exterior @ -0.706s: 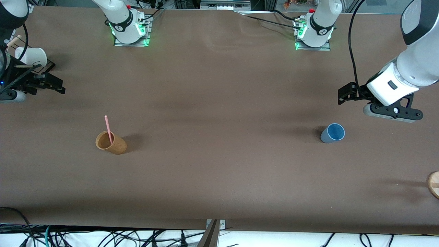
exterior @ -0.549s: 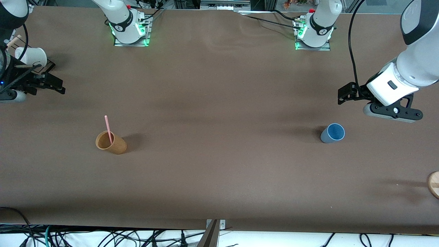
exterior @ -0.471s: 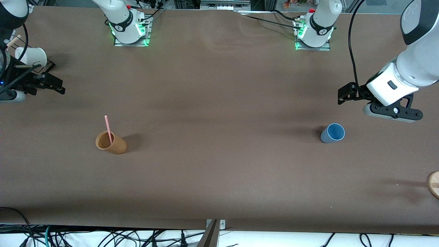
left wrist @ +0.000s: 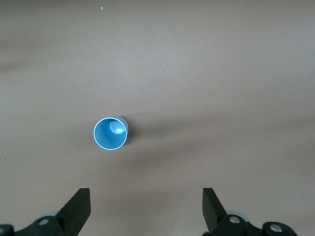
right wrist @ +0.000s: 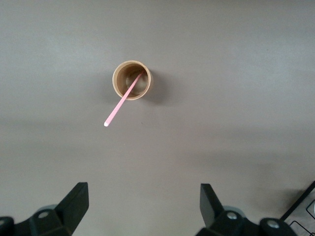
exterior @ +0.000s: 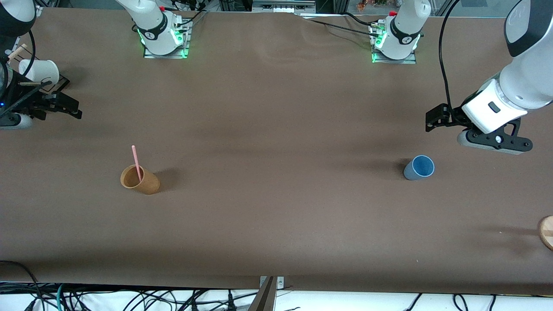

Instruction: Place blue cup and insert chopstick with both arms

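No change is observed: both tools, left tool (left wrist: 143, 209) and right tool (right wrist: 142, 206), remain spread and empty; blue cup (exterior: 419, 167) and chopstick (exterior: 136, 162) are untouched.

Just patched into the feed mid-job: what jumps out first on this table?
Two cups stand far apart on the brown table: the orange-brown cup toward the right arm's end with the chopstick leaning in it, and the empty blue cup toward the left arm's end. The left gripper and the right gripper are each up in the air at their own ends, jaws wide open, holding nothing.
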`<state>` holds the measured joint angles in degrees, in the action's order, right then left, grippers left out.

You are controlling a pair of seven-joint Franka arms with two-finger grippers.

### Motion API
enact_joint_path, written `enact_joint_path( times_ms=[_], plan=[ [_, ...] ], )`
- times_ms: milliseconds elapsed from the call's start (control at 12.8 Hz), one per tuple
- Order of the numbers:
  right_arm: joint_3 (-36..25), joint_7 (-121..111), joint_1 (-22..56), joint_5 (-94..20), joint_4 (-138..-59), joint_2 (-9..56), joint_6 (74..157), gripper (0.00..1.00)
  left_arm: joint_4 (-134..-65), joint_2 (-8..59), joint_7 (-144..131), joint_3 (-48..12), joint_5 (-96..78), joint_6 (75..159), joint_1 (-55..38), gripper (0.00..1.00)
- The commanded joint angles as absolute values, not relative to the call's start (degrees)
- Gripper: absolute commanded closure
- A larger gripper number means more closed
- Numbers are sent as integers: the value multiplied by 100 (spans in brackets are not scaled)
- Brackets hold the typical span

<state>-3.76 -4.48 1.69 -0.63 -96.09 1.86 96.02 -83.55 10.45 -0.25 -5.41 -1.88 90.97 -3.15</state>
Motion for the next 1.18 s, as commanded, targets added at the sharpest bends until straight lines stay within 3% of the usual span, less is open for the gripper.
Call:
enact_joint_path(
  times_ms=[0,1098],
  plan=[
    [-360,-457,141,-44,-9686,114,9633,0,-8174,1143,70,-527,-26,9053,-360,0],
    [-352,-457,158,-9,-9677,114,9650,0,-8174,1195,97,-510,-44,9053,-317,0]
  ],
)
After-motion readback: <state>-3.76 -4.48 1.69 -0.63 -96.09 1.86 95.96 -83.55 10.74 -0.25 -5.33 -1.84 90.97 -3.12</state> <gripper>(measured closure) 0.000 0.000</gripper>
